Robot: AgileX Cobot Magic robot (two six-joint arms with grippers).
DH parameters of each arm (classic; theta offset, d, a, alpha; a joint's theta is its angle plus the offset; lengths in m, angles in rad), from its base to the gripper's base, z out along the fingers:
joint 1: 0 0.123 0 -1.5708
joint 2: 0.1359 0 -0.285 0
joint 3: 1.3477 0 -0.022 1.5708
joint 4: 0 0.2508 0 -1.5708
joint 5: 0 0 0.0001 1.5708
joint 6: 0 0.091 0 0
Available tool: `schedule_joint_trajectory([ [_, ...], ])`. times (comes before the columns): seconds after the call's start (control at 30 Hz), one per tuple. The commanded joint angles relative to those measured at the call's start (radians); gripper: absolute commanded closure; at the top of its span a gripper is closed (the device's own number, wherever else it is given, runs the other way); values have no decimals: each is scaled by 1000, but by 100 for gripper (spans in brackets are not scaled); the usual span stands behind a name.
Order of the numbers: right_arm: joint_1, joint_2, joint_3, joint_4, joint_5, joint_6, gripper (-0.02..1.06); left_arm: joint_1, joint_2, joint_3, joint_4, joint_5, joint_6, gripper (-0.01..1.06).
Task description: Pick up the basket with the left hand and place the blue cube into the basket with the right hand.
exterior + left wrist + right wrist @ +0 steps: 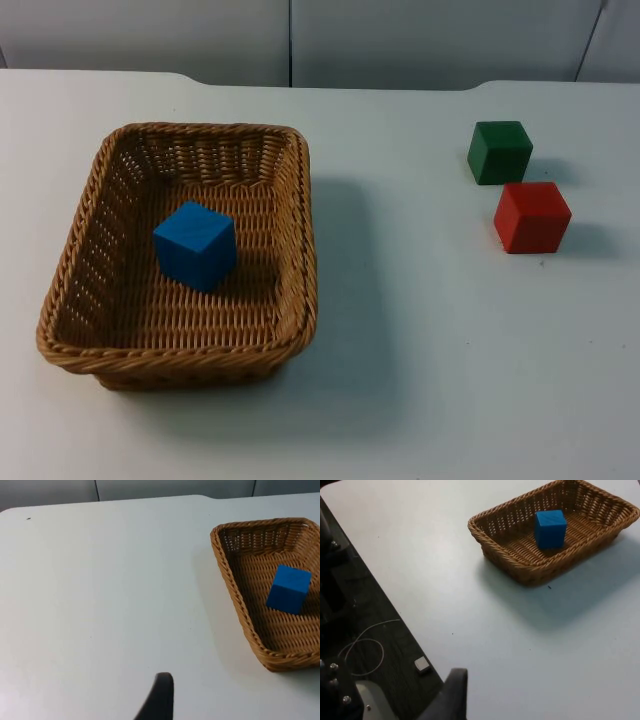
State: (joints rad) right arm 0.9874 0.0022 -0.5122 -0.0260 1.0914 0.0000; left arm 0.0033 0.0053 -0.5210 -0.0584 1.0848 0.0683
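While blue cube [195, 245] sits inside basket [296, 250], tool states cannot be told.

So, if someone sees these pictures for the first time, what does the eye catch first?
Most likely the bright blue cube lying inside the brown wicker basket, which sits on the left side of the white table. Next come the green cube and the red cube on the right side, close together, the green one nearer the grey wall.
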Motion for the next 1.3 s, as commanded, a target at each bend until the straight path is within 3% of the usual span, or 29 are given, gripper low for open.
schedule_joint_trajectory([
  [0.0, 2, -2, 4, 1, -14, 0, 0, 4, -5, 8, 18, -7, -29, 24],
  [1.27, 2, -2, 4, 1, -14, 0, 0, 4, -5, 8, 24, -7, -34, 24],
])
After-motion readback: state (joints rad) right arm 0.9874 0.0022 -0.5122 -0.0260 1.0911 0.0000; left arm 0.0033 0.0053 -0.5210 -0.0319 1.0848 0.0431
